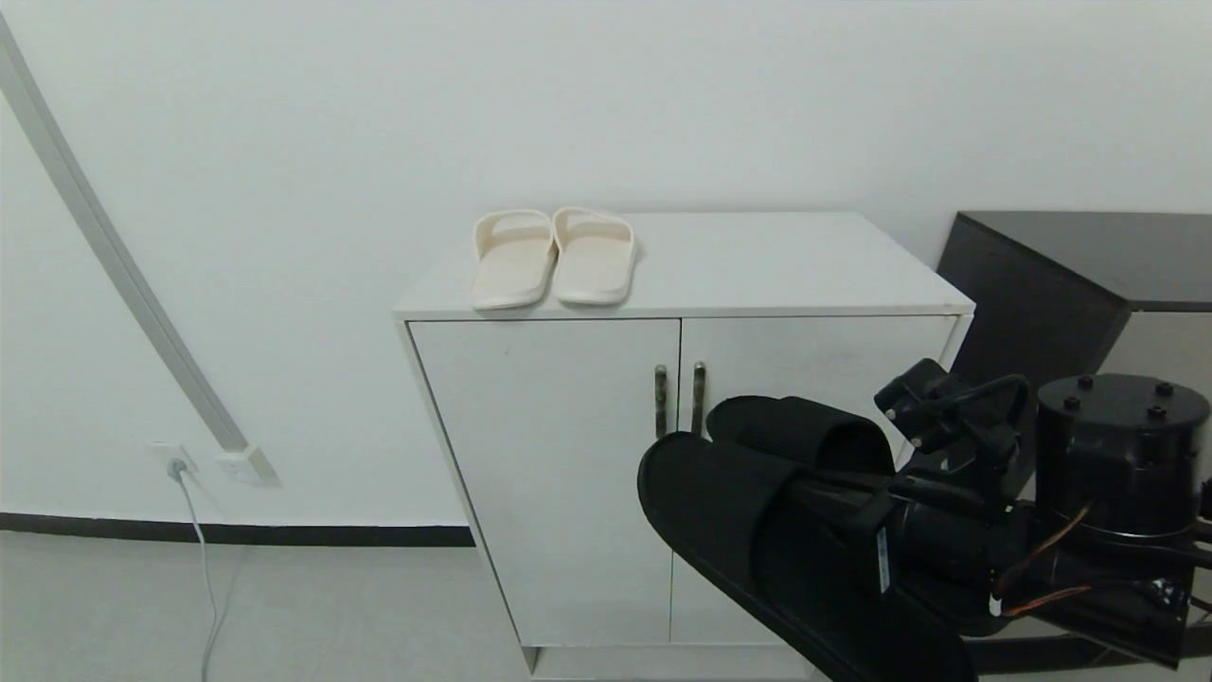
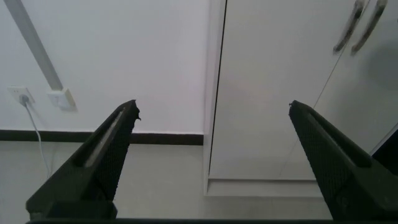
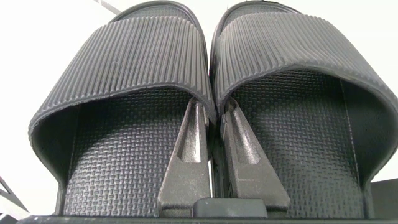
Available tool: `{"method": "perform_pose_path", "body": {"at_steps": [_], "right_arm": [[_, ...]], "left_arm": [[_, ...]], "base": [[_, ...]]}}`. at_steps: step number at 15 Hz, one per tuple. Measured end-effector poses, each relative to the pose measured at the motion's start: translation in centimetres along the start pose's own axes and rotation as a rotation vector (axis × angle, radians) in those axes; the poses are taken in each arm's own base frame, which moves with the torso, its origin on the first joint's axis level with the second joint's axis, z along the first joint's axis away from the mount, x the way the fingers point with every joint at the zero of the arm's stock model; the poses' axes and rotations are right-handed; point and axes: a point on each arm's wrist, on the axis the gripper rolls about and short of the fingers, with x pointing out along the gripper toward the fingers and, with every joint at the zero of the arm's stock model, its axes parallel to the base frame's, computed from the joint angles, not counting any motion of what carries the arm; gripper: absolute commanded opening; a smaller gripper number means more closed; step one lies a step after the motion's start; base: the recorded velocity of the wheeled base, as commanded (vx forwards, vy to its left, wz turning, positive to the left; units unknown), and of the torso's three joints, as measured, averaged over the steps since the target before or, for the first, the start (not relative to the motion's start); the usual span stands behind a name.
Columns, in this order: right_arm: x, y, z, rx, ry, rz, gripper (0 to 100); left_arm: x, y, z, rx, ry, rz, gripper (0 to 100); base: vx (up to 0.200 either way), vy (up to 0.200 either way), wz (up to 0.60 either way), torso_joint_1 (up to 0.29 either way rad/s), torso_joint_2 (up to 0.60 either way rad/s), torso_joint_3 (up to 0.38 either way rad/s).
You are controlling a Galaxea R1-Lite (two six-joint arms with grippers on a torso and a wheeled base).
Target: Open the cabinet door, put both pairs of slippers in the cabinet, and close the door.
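The white cabinet (image 1: 568,474) stands against the wall with both doors closed; its two metal handles (image 1: 678,400) meet at the middle. A beige pair of slippers (image 1: 554,256) lies side by side on the cabinet top, toward its left. My right gripper (image 3: 214,107) is shut on the black pair of slippers (image 1: 757,502), its fingers (image 3: 189,155) pinching the two inner side walls together. It holds the pair in front of the right door, just below the handles. My left gripper (image 2: 212,107) is open and holds nothing, well back from the cabinet and facing its left part.
A black table (image 1: 1089,256) stands just right of the cabinet. A wall socket with a grey cable (image 1: 175,466) and a slanted grey conduit (image 1: 95,227) are on the wall to the left. Open floor (image 1: 237,606) lies before the cabinet's left side.
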Motion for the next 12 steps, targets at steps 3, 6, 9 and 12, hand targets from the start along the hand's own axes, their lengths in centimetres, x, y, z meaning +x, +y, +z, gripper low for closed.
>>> {"method": "perform_pose_path", "body": {"at_steps": [3,6,9,12], "right_arm": [[-0.09,0.02,0.06,-0.002,-0.003,0.001,0],[-0.13,0.00,0.08,-0.002,-0.004,0.000,0],[-0.13,0.00,0.08,-0.002,-0.004,0.000,0],[-0.18,0.01,-0.15,-0.005,0.004,0.001,0]], "left_arm": [[0.00,0.00,0.00,0.000,0.000,0.000,100],[0.00,0.00,0.00,0.000,0.000,0.000,100],[0.00,0.00,0.00,0.000,0.000,0.000,100],[0.00,0.00,0.00,0.000,0.000,0.000,100]], "base": [[0.000,0.000,0.00,-0.150,0.48,0.321],[0.000,0.000,0.00,-0.123,0.47,0.347],[0.000,0.000,0.00,-0.100,0.45,0.356],[0.000,0.000,0.00,-0.058,0.44,0.380]]}}
